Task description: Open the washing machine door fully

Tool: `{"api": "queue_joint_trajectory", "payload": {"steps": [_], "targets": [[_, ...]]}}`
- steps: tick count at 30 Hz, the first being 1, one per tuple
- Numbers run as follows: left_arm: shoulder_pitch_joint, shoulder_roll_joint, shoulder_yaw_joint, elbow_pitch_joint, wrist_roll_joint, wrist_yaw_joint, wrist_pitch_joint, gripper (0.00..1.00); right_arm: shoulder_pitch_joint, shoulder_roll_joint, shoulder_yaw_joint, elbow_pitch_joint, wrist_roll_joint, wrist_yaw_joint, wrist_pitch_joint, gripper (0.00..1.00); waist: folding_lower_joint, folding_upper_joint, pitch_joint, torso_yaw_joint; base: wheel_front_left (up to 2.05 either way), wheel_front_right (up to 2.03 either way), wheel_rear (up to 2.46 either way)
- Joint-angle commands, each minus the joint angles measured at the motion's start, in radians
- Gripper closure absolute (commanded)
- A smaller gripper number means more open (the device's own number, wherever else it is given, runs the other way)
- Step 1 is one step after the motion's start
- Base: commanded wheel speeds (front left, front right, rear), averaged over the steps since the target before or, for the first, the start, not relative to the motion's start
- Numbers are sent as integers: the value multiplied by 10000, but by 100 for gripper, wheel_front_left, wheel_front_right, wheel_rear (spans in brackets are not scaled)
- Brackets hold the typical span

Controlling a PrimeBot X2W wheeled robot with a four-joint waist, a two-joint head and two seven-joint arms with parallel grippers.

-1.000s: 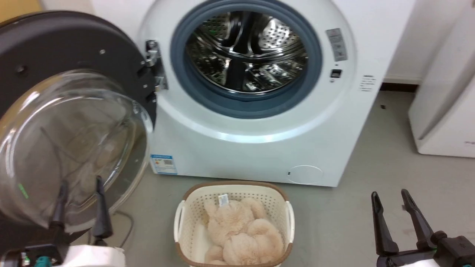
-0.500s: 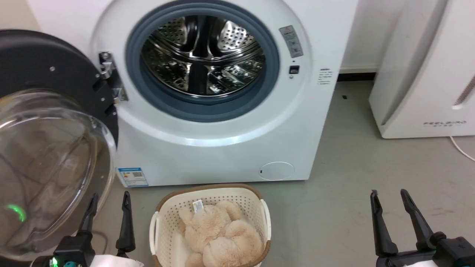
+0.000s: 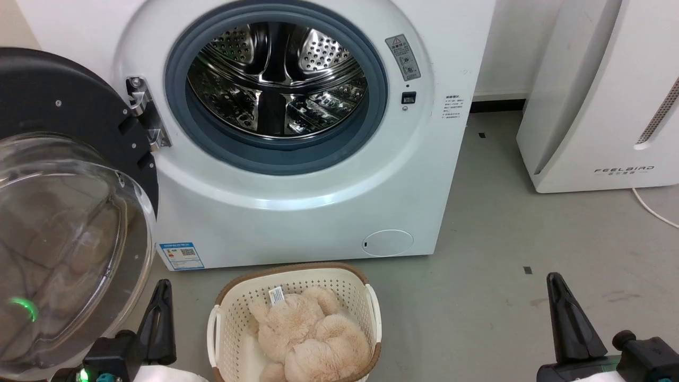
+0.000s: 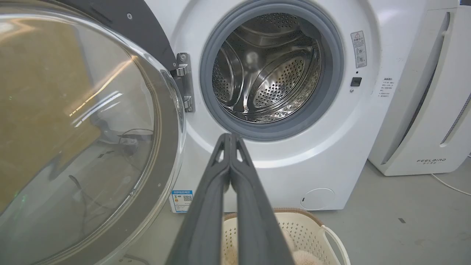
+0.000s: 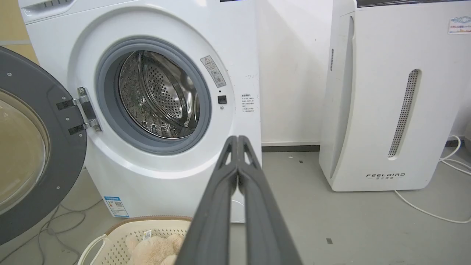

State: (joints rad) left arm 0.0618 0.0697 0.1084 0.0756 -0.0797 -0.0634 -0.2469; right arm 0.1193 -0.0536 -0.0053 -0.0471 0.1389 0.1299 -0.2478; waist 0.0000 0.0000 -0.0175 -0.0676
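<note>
Hovering: L hand (image 3: 163, 291), R hand (image 3: 555, 280) pinched together, empty.
Washing machine door (image 3: 63, 212) stands left, nearest our L hand.

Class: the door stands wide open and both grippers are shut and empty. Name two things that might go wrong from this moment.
1. The door bulges out close beside the left gripper; a leftward swing of that arm might knock it.
2. The basket sits on the floor right in front of the machine; rolling forward might bump or push it.
</note>
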Motion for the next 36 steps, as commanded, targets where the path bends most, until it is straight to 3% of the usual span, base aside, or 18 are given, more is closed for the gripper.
{"api": "queue_joint_trajectory", "payload": {"steps": [1, 36], "targets": [[-33, -12, -39, -31, 42, 32, 43, 100, -47, 2, 3, 10, -70, 0, 47, 100, 0, 0, 2, 11, 0, 0, 0], [-205, -66, -348, -245, 265, 209, 759, 100, -385, 11, 18, 146, -459, 3, 765, 100, 0, 0, 53, 207, 0, 0, 0]]}}
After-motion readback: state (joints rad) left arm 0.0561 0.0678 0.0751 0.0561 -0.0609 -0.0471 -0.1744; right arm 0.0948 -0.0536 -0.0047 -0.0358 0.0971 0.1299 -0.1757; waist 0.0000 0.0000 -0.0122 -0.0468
